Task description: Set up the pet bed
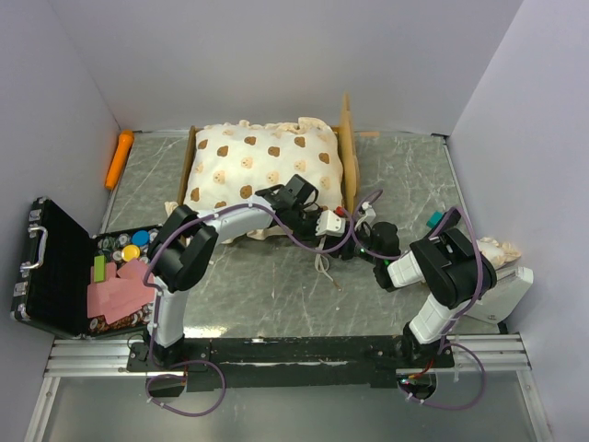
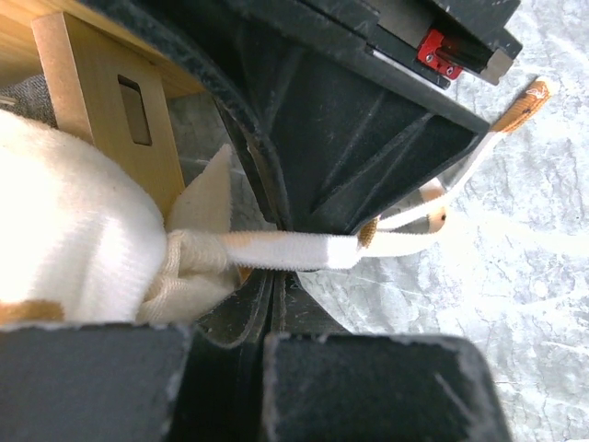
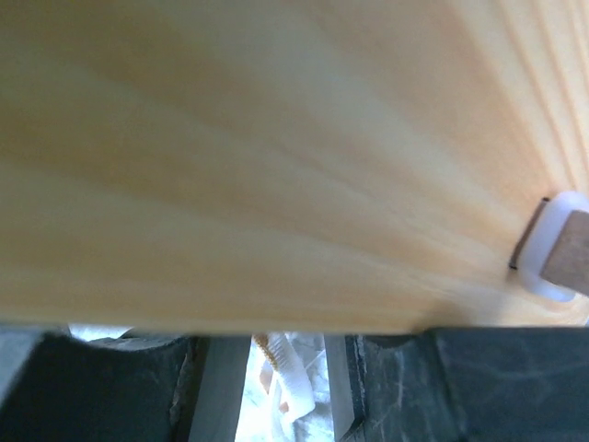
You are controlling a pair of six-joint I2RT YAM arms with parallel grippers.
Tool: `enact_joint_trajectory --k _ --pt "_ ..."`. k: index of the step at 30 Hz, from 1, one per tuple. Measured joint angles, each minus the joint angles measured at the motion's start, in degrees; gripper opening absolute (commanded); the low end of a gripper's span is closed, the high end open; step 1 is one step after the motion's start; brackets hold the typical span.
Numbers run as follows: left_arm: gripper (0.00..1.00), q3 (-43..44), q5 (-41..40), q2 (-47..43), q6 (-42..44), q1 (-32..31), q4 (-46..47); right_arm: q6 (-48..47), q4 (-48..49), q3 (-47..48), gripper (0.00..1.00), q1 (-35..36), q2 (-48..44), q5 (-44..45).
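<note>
The pet bed (image 1: 191, 157) stands at the back of the table, its wavy headboard (image 1: 348, 147) on the right. The cream bear-print mattress (image 1: 262, 166) lies in it. My left gripper (image 1: 311, 221) is at the mattress's near right corner. In its wrist view the left gripper (image 2: 272, 287) is shut, and a white tie strap (image 2: 304, 250) from the gathered corner (image 2: 179, 267) runs straight across its tips. My right gripper (image 1: 348, 241) sits just right of it. The right gripper (image 3: 287, 368) stands open under a wood panel (image 3: 276, 157), with a strap (image 3: 293, 379) showing in the gap. The matching pillow (image 1: 497, 249) lies far right.
An open black hard case (image 1: 55, 267) holding small coloured items lies at the left edge. An orange object (image 1: 120, 158) rests at the back left. The right arm's black body (image 2: 368, 120) crowds the left wrist view. Walls close in on three sides.
</note>
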Motion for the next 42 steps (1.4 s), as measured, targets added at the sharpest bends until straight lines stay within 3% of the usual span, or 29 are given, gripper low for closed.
enact_joint_trajectory --k 7,15,25,29,36,42 --pt "0.01 0.0 1.3 0.0 0.2 0.2 0.0 0.0 -1.2 0.4 0.38 0.0 0.0 0.1" --pt "0.01 0.1 2.3 0.1 0.1 0.4 0.8 -0.4 -2.8 2.1 0.00 1.1 1.6 -0.1" --pt "0.02 -0.1 1.8 0.1 0.1 0.3 1.5 -1.4 -4.7 1.7 0.00 2.0 -0.4 2.8" --pt "0.19 -1.0 0.0 0.0 -0.6 -0.1 3.8 -1.6 -5.5 0.0 0.00 2.2 -3.1 5.7" --pt "0.36 -1.5 -2.4 -0.4 -0.8 -0.8 2.3 -2.1 -5.8 -2.0 0.00 2.2 -6.2 8.5" --pt "0.43 -1.4 -3.0 -2.9 -0.3 -0.8 -3.0 -3.0 -8.8 -1.8 0.00 2.2 -7.8 10.1"
